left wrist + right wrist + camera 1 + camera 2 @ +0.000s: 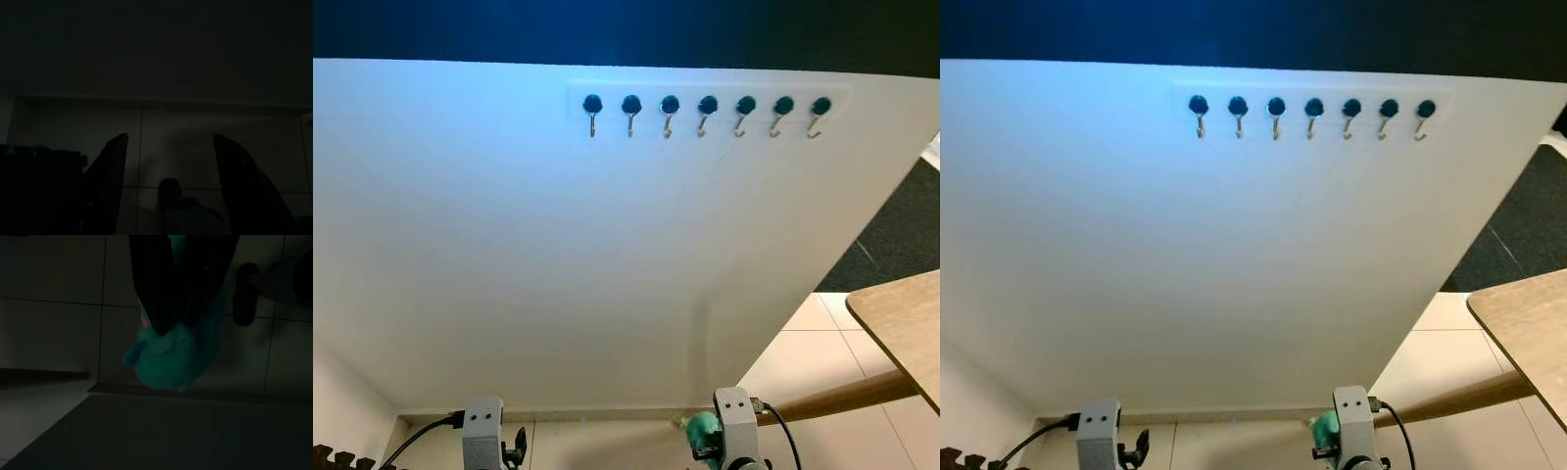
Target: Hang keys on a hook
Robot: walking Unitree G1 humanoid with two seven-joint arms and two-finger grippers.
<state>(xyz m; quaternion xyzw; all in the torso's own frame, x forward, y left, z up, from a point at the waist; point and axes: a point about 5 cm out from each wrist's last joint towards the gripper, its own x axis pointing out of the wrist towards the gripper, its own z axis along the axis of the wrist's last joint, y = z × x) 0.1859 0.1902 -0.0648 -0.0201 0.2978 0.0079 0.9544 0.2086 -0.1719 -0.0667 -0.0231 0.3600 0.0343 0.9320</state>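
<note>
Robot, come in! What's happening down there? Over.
Right tool low, shut on teal plush keyring. Left tool open, idle. Hook rail overhead, all hooks bare. Wooden table at right.

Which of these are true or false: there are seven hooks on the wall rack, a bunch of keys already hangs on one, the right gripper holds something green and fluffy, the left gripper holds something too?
1. The rack carries seven hooks. True.
2. Keys already hang on a hook. False: every hook is bare.
3. The right gripper holds a green fluffy thing. True.
4. The left gripper holds something. False: its fingers are open and empty.
</note>
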